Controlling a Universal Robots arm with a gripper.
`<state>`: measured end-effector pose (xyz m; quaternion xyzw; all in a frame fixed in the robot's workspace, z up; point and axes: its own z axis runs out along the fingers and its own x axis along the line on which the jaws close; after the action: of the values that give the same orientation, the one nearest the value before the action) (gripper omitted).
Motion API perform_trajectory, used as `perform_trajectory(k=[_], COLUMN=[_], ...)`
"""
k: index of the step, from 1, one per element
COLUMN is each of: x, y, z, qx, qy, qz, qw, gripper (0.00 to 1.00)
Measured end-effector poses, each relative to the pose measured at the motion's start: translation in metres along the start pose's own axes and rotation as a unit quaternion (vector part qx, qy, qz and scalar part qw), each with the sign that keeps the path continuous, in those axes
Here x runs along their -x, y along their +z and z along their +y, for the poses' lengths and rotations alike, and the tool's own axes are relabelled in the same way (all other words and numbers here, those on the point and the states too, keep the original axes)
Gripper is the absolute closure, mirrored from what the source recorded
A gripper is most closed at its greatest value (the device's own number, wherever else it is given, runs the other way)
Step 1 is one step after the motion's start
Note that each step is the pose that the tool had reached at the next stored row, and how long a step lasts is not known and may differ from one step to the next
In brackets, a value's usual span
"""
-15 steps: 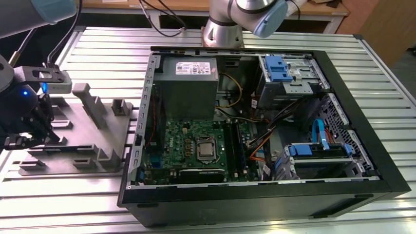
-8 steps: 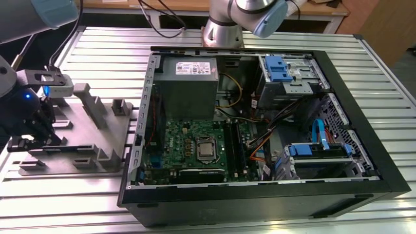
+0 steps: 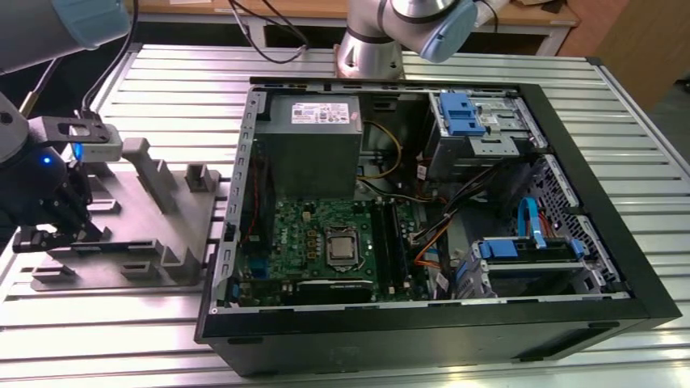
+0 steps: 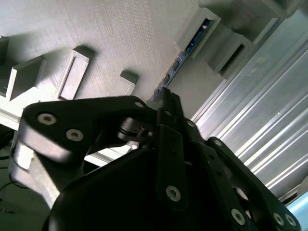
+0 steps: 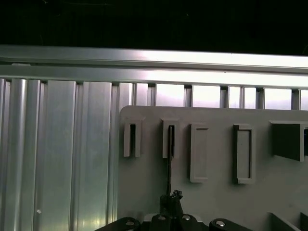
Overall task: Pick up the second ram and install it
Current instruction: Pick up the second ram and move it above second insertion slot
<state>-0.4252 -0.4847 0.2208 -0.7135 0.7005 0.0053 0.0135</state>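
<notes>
Second ram (image 4: 179, 62): where is it right now? (desk)

On my screens the second ram, a long, thin, flat blackish-green memory stick, stands on edge in a narrow slot of the grey moulded plastic tray (image 3: 161, 242). In the first wrist view it is a dark line (image 5: 169, 159) running from that slot to my tool. (me)

And the tool? (desk)

The black two-finger gripper (image 4: 163, 94) sits right over the tray, at the exterior view's left (image 3: 52, 222). Its linkages are drawn in and the tips meet on the stick's edge, so I judge it pinched onto the ram. The stick is not yet lifted clear; it rests in its holder. (me)

So how far along are we? (desk)

Early, I think. The grasp looks made and nothing more. The open black computer case (image 3: 431, 323) lies well apart, to the exterior view's right, on the same ribbed aluminium table (image 3: 108, 339). Inside it I see the green motherboard (image 3: 307, 222) and the long dark memory slots (image 3: 390, 238) beside the processor socket. The lift, the carry and the seating are all left. I cannot tell whether another stick already fills one slot. (me)
</notes>
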Motion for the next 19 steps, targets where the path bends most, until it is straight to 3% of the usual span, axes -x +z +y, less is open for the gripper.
perform_trajectory(k=[2,4,6,7,19], x=[0.0000,0.0000,0.0000,0.0000,-0.0005], y=[0.0001,0.0001,0.0002,0.0003,0.0170], z=[0.0000,0.0000,0.0000,0.0000,0.0004], qx=[0.0000,0.0000,0.0000,0.0000,0.0000], qy=[0.000,0.000,0.000,0.000,0.000], qz=[0.0000,0.0000,0.0000,0.0000,0.0001], qw=[1.0000,1.0000,1.0000,1.0000,1.0000], gripper=[0.84,0.71,0.71,0.64,0.64])
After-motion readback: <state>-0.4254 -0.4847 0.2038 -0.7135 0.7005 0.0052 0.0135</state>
